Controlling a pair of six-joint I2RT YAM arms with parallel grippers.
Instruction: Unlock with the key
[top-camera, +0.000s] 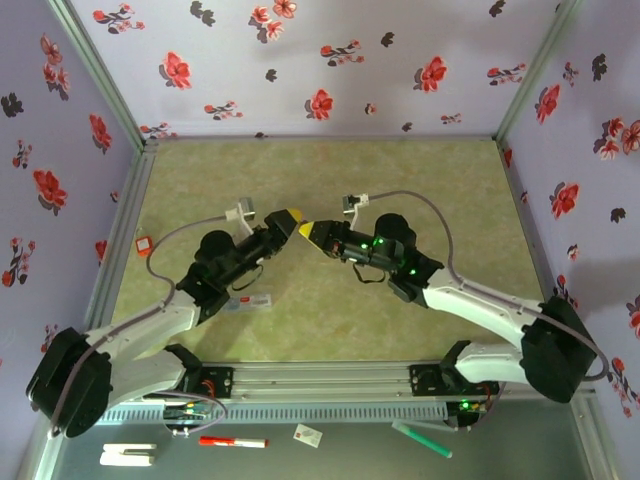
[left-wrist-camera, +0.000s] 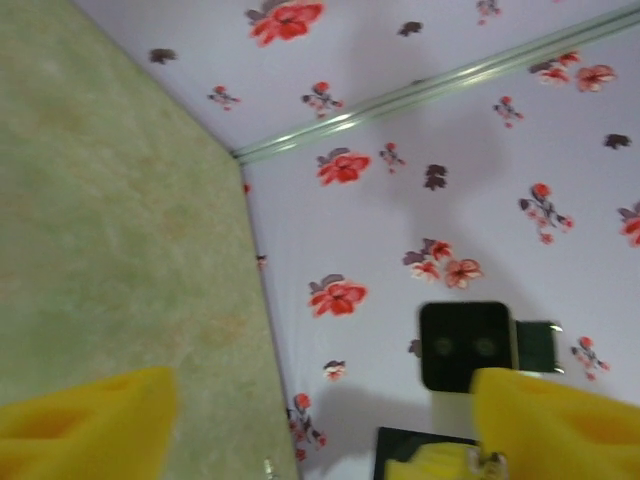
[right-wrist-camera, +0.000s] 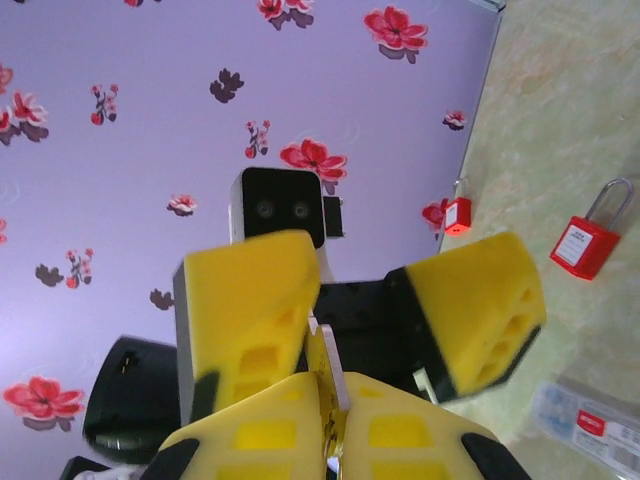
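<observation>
One key (right-wrist-camera: 329, 362) — pinched in right claw (top-camera: 307, 231).

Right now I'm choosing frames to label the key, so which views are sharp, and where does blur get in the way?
Right wrist view: sharpest, the key shows as a thin pale strip pinched in the right gripper, the red padlock is crisp. Left wrist view: soft throughout, the left gripper has smeared yellow fingers. Top view: evenly lit, no glare, key too small to make out.
</observation>
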